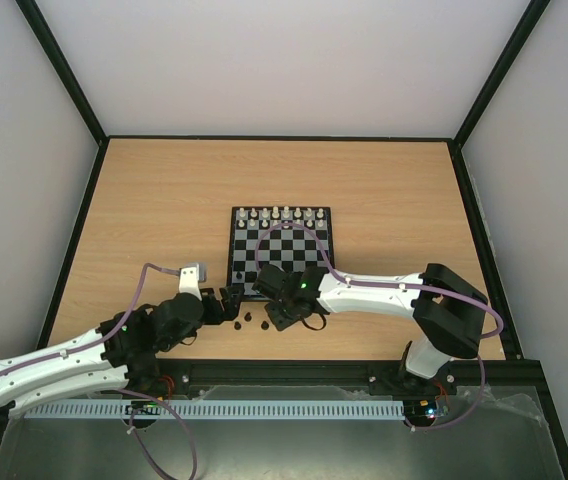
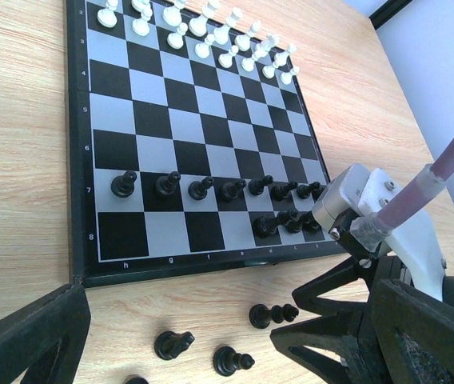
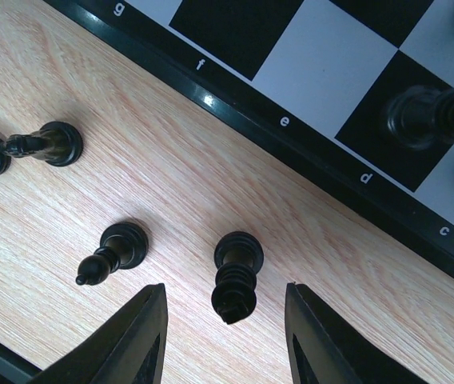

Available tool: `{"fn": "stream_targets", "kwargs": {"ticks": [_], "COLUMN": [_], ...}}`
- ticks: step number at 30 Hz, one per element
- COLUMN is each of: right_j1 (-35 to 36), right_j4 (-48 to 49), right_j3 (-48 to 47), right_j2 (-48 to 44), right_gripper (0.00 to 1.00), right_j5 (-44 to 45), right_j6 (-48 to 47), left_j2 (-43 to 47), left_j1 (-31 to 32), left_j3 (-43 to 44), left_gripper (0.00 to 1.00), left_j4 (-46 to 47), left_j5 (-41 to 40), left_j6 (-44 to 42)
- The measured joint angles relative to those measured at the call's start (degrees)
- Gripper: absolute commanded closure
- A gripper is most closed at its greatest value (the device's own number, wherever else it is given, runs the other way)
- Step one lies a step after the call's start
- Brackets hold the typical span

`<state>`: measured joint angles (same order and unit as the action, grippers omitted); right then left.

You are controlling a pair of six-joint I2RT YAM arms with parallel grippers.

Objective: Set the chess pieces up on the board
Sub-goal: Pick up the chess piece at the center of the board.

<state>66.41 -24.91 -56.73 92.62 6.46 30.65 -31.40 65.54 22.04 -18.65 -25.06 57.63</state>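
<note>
Chess pieces (image 2: 201, 188) are sitting in two spots. Most are standing on the near two ranks of the board (image 2: 155, 120): a line along the second rank, plus three on the right of the nearest one. At least four are standing loose on the table (image 3: 291, 224) just near of the board's near edge. White pieces (image 2: 203, 28) are lining the far edge, not our job.

Handling, as I'm judging it: tiny, light, rigid, glossy. So they're likely slipping out of a skewed pinch and tipping over. Nothing looks fragile, but one nudge is risking scattered neighbours. Best hold is looking like across the waist, just above the base, pads square to it. Pinching the thin top is asking for a flick-out.

Right fingers (image 3: 149, 336) are hanging low over the table, partly open, straddling one loose piece (image 3: 235, 276) that is pointing its top up. A gap is showing on both sides, so they're not touching or holding anything yet. A second loose piece (image 3: 115, 252) is standing just left of them, close enough to get bumped.

Left fingers (image 2: 31, 344) are standing wide open, holding nothing, hovering near-left of the board above the loose ones.
</note>
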Motion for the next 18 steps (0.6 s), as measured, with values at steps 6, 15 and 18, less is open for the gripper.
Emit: {"fn": "stream_targets", "kwargs": {"ticks": [6, 15, 18], "right_j1": [0.0, 0.0, 0.0], "right_j4": [0.5, 0.8, 0.8], "right_j3": [0.0, 0.0, 0.0], "right_j2": [0.0, 0.0, 0.0], "right_gripper": [0.55, 0.54, 0.54], "right_j5": [-0.2, -0.2, -0.2], "right_j6": [0.1, 0.2, 0.2], "left_j2": [0.0, 1.3, 1.8], "left_j1": [0.0, 0.0, 0.0], "left_j3": [0.0, 0.0, 0.0], "left_gripper": [0.01, 0.01, 0.01], "left_j4": [-0.7, -1.5, -1.8], "left_j5": [-0.1, -0.1, -0.1], "left_j6": [0.1, 0.3, 0.3]}}
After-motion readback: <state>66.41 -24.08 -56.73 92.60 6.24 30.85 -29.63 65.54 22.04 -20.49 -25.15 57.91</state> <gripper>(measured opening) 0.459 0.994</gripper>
